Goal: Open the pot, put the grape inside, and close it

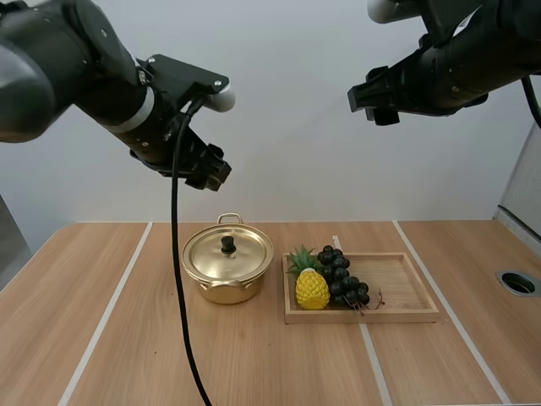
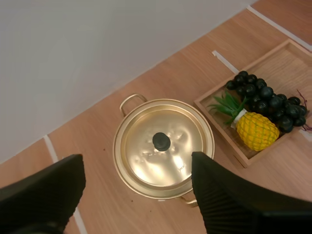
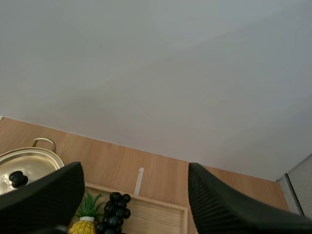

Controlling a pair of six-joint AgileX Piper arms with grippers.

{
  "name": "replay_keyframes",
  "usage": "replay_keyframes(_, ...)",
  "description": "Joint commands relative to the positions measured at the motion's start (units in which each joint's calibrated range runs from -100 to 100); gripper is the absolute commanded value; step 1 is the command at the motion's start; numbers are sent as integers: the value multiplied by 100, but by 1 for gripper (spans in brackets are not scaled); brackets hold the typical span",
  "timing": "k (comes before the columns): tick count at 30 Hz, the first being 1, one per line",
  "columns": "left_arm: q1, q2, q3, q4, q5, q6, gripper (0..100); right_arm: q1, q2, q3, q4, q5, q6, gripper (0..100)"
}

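Your left hand (image 1: 213,173) spread, hovering above pot (image 1: 226,292), lid (image 1: 243,254) on. Right hand (image 1: 374,101) spread too, well clear of grapes (image 1: 342,276) in tray (image 1: 397,316), probably behind them.

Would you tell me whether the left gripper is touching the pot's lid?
Apart. The high view shows the left gripper hanging well above the lid, with a clear gap between them; its jaws stand open.

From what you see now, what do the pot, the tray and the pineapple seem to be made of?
The pot looks like metal, polished gold: its lid throws back light. The tray looks like pale bare wood, with grain lines. The pineapple is probably plastic: even, bright yellow skin.
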Motion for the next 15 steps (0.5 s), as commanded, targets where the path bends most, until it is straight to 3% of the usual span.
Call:
replay_keyframes(1, 17, 361, -36, -273, 42, 255, 100, -20, -25, -29, 4, 8, -83, 100)
replay_keyframes(6, -52, 1051, -36, -339, 20, 442, 100, -20, -25, -29, 4, 34, -83, 100)
replay_keyframes(15, -523, 1949, -36, 119, -639, 457, 100, -20, -21, -29, 4, 145, -127, 100)
